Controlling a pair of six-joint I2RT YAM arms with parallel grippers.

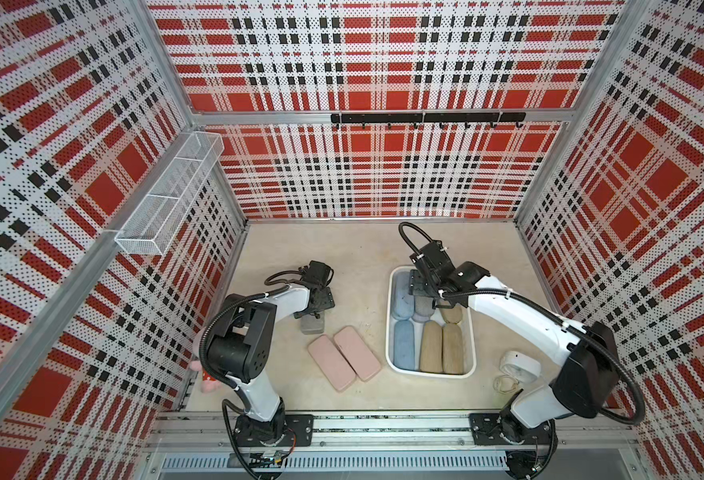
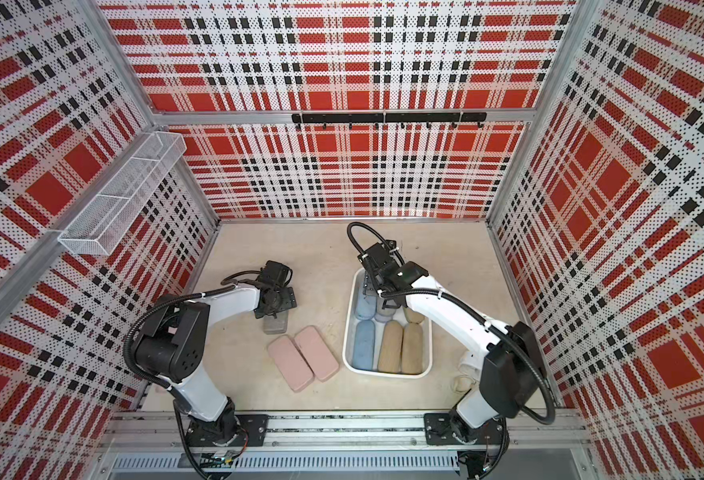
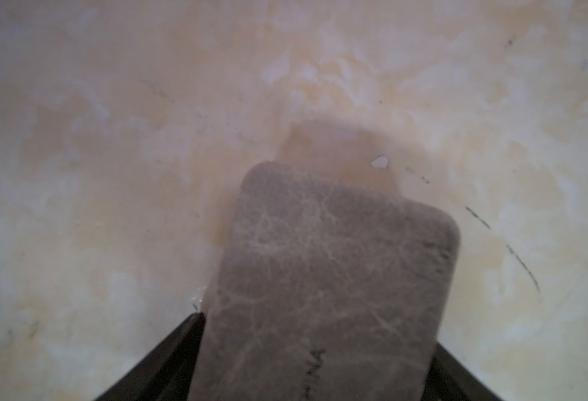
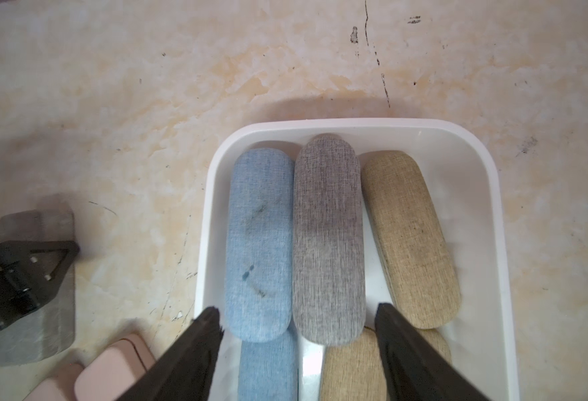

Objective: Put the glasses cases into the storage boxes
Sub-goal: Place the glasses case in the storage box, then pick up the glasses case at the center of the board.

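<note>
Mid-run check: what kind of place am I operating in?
Likely a staged robot test cell, not a real room: plaid perforated walls on aluminium framing, left arm and right arm bolted to a front rail, a wall-hung mesh basket and hook rail.

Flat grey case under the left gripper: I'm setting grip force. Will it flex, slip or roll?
Probably stiff: the flat grey case shows straight edges. Unlikely to roll, lying flat on the table. Its smooth, creased leather-like skin may slip somewhat.

A robot lab test cell: perforated plaid walls (image 1: 383, 174) in a metal frame (image 1: 258, 118), left arm (image 1: 258, 390) and right arm (image 1: 520, 316) bolted to a near rail (image 1: 383, 424), a wire basket (image 1: 167, 195) on the left wall, a hook bar (image 1: 425, 117) on the far one.
</note>
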